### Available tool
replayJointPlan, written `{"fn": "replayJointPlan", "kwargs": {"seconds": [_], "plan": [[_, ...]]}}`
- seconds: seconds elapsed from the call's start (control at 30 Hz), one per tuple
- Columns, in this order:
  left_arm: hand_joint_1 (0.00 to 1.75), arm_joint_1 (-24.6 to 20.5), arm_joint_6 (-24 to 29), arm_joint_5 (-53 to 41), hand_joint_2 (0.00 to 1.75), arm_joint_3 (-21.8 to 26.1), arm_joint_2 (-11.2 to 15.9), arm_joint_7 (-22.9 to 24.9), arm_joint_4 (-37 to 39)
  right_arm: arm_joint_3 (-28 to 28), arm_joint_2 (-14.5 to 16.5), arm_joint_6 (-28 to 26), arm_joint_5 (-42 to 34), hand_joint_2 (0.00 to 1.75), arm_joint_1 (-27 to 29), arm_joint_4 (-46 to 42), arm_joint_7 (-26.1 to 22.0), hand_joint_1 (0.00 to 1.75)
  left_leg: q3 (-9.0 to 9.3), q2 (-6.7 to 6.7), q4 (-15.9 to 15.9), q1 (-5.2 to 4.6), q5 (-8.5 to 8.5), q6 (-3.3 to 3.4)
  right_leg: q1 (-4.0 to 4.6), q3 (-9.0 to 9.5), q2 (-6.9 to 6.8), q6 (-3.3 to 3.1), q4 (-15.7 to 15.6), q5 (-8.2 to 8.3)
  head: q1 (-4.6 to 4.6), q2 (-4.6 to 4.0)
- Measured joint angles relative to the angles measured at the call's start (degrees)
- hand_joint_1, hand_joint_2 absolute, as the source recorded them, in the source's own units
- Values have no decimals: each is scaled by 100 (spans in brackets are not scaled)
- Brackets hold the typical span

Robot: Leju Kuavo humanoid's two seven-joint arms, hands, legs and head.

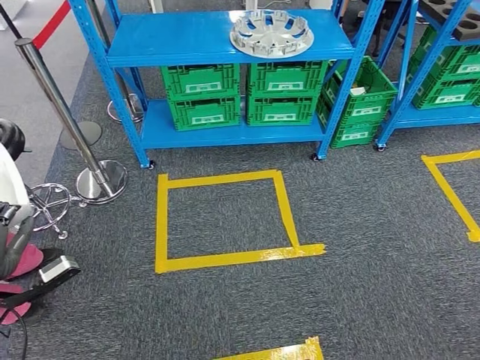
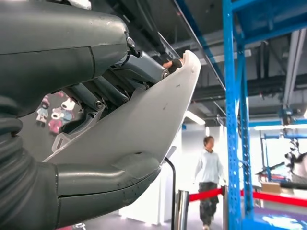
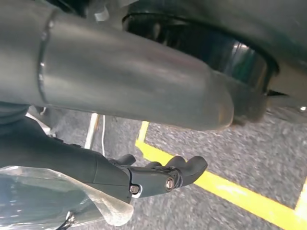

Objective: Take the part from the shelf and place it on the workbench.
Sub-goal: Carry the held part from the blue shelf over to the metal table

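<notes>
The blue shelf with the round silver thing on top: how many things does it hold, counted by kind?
Silver wheel cover: 1
Green crates: 4
Total: 5
The leaning crates beside the shelf are not counted.

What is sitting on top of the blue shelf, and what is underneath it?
A silver wheel cover lies on the blue shelf. Below it stand green crates; their contents are hidden by the shelf board.

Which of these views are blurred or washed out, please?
Head view: sharp and evenly lit, hubcap crisp. Left wrist view: left hand sharp, bright background washed out, person soft. Right wrist view: the large grey shape up close is blurred; yellow tape fairly clear.
</notes>
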Motion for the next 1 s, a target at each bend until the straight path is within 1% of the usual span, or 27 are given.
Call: {"fn": "replayJointPlan", "kwargs": {"seconds": [0.03,0.07,0.1,0.13,0.17,0.2,0.23,0.27,0.33,0.37,0.4,0.43,0.5,0.53,0.57,0.6,0.63,0.67,0.7,0.73,0.77,0.8,0.87,0.9,0.93,0.97,1.0], "plan": [[175,1,-9,27,175,-12,-1,1,1,0,-2,2,9,0,-1,-2,7,0,-84,0,11,-4,61,-3,-3,-59,0,13,323,-184,7,0],[175,3,-16,45,175,-19,-1,3,1,0,-4,4,18,0,-1,-2,14,0,-164,0,25,-8,117,-8,-3,-28,0,21,486,-266,8,0],[175,6,-20,60,175,-21,-2,7,1,0,-9,4,27,0,1,-2,22,0,-235,0,42,-9,162,-16,-3,118,-1,24,421,-241,11,0],[175,8,-24,73,175,-21,-2,13,1,0,-14,4,36,0,4,-2,31,0,-289,0,58,-9,196,-27,-3,375,-1,19,129,-131,11,0],[175,9,-24,84,175,-18,-2,20,1,-1,-17,4,44,0,4,-3,36,0,-324,0,75,-9,225,-43,-3,700,0,5,-303,-4,12,0],[175,9,-24,95,175,-11,-1,27,1,-1,-20,5,53,0,1,-5,40,0,-357,0,98,-19,251,-66,0,986,1,-13,-728,83,12,0],[175,9,-27,108,175,-4,1,31,1,-3,-21,10,59,0,-4,-11,43,0,-384,0,117,-27,282,-92,3,1181,3,-40,-1036,138,8,0],[175,9,-31,116,175,3,2,34,1,-4,-21,17,63,0,-6,-19,45,0,-405,1,133,-34,313,-121,10,1263,4,-69,-1199,153,6,0],[175,9,-40,123,175,13,5,35,1,-7,-21,31,61,0,4,-31,53,0,-433,-1,142,-32,370,-178,20,1226,2,-138,-1223,186,3,0],[175,13,-41,125,175,16,11,35,1,-7,-21,34,60,0,11,-38,56,0,-449,-6,162,-25,356,-206,14,1215,-7,-179,-1228,217,3,0],[175,15,-42,127,175,21,24,35,1,-7,-24,37,59,0,13,-45,58,0,-491,-12,255,-18,267,-236,5,1208,-16,-227,-1239,255,-9,0],[175,16,-42,128,175,27,36,35,1,-8,-26,41,59,0,13,-52,58,0,-574,-18,464,-8,103,-268,-8,1189,-26,-269,-1252,299,-21,0],[175,19,-43,130,175,29,49,34,3,-11,-32,66,59,0,10,-60,57,0,-837,-24,1191,18,-355,-327,-7,1125,-34,-308,-1245,371,-42,0],[175,22,-44,132,175,24,46,34,5,-14,-32,88,59,0,12,-61,56,0,-953,-24,1553,29,-526,-347,-2,1081,-36,-309,-1233,398,-42,0],[175,25,-45,134,175,18,45,33,9,-15,-32,113,62,0,16,-61,52,0,-995,-24,1766,35,-598,-358,1,1039,-36,-307,-1217,418,-42,0],[175,27,-46,137,175,13,46,33,13,-15,-32,136,68,0,20,-61,47,0,-936,-24,1760,38,-562,-360,2,1002,-37,-303,-1197,432,-42,0],[175,28,-49,140,175,15,48,33,15,-16,-32,163,77,0,23,-61,42,0,-766,-23,1519,39,-426,-356,0,973,-35,-297,-1173,441,-43,0],[175,27,-51,142,175,18,52,33,16,-17,-32,190,85,0,24,-61,37,0,-523,-23,1119,42,-247,-346,0,952,-33,-291,-1149,445,-43,0],[175,23,-54,145,175,20,57,33,16,-20,-32,220,96,0,22,-60,34,0,-291,-24,716,38,-125,-331,9,932,-30,-278,-1125,449,-43,0],[175,17,-57,149,175,23,65,33,17,-22,-32,251,109,0,18,-58,33,0,-129,-26,402,32,-46,-307,20,906,-26,-257,-1101,457,-43,0],[175,13,-63,150,175,24,72,32,17,-23,-32,276,124,0,14,-57,34,0,-58,-30,233,23,-25,-281,31,877,-22,-230,-1084,469,-41,0],[175,10,-69,152,175,25,76,32,18,-24,-32,297,141,0,11,-55,37,0,-62,-33,192,11,-39,-253,39,847,-20,-196,-1074,486,-39,0],[175,6,-79,152,175,24,81,31,19,-24,-33,317,175,0,11,-50,46,0,-111,-32,174,15,9,-179,32,800,-15,-129,-1062,502,-35,0],[175,-1,-81,151,175,24,81,31,19,-24,-33,321,189,0,13,-46,50,0,-126,-27,160,23,38,-136,28,757,-11,-98,-1005,444,-31,0],[175,-10,-81,149,175,23,81,31,19,-24,-33,324,201,0,13,-43,54,0,-148,-22,143,34,69,-91,25,673,-5,-72,-845,318,-24,0],[175,-18,-81,146,175,21,81,31,19,-24,-33,327,214,0,11,-40,57,0,-176,-16,133,39,98,-54,18,540,1,-50,-565,129,-17,0],[175,-24,-81,144,175,19,80,31,19,-24,-33,330,226,0,10,-38,57,0,-212,-13,134,34,121,-31,14,378,3,-35,-191,-88,-11,0]]}}
